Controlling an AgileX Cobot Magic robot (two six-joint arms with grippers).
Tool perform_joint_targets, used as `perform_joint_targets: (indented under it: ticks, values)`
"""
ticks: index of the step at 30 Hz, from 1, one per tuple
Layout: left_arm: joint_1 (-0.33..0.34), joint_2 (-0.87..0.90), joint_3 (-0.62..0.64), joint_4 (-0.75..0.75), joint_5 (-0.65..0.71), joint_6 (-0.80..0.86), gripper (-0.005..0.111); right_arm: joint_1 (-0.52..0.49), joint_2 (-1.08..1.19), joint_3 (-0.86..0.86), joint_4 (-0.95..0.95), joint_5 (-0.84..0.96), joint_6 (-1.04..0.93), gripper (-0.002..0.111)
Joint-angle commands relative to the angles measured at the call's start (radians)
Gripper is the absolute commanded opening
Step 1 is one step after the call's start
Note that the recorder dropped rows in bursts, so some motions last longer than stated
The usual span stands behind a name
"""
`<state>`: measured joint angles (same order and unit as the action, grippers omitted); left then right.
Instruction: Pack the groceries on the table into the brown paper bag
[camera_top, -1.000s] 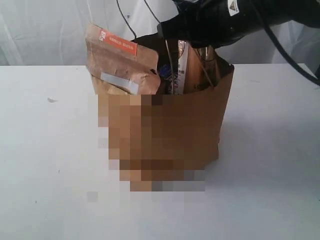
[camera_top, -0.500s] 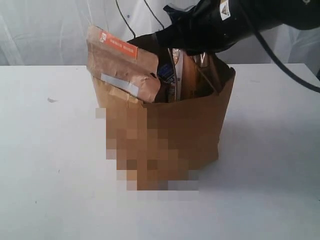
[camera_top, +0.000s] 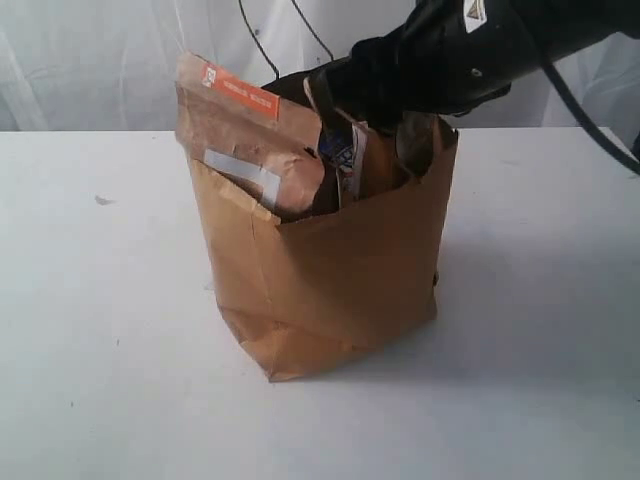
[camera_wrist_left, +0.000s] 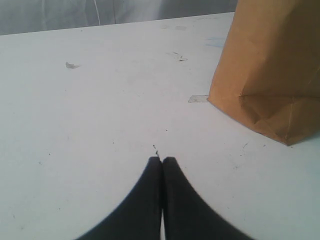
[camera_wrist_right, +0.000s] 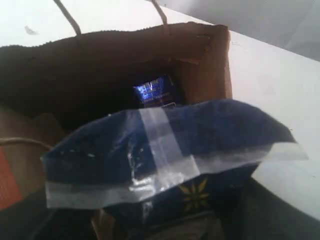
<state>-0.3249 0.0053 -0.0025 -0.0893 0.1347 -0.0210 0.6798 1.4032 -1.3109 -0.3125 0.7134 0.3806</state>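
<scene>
The brown paper bag (camera_top: 340, 260) stands upright in the middle of the white table (camera_top: 100, 350). A brown pouch with an orange label (camera_top: 250, 130) sticks out of its left side. My right gripper (camera_top: 400, 100) hangs over the bag's mouth. The spaghetti pack (camera_top: 345, 150) leans inside the bag just under it. In the right wrist view the pack's dark blue end with its clear sealed strip (camera_wrist_right: 165, 145) hides the fingers, so their grip does not show. A blue printed item (camera_wrist_right: 152, 91) lies deep inside. My left gripper (camera_wrist_left: 161, 160) is shut and empty, low over the table beside the bag (camera_wrist_left: 270, 75).
The bag's paper-cord handles (camera_wrist_right: 65, 15) stand up at the rim. Small dark marks and a scrap (camera_wrist_left: 71, 65) dot the tabletop. A white curtain hangs behind the bag.
The spaghetti pack has sunk lower into the bag and tilted left. My right arm has shifted slightly up and right. The left gripper has not moved.
</scene>
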Motion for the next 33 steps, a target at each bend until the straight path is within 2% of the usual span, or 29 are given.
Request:
perform_joint_targets:
  ticks: [1,19,28,30,33]
  values:
    - [0.003,-0.005,0.003,-0.011,-0.001,-0.001,0.000,-0.001,-0.025,-0.002,0.008,-0.012,-0.020,0.061]
    - [0.003,-0.005,0.003,-0.011,-0.001,-0.001,0.000,-0.001,-0.172,-0.002,0.008,-0.023,-0.034,0.061]
    - [0.003,-0.005,0.003,-0.011,-0.001,-0.001,0.000,-0.001,-0.231,-0.002,0.006,-0.107,-0.014,0.061]
    - [0.003,-0.005,0.003,-0.011,-0.001,-0.001,0.000,-0.001,-0.252,-0.002,0.006,-0.107,-0.014,0.058]
    - [0.003,-0.005,0.003,-0.011,-0.001,-0.001,0.000,-0.001,-0.293,-0.002,0.006,-0.098,-0.011,0.046]
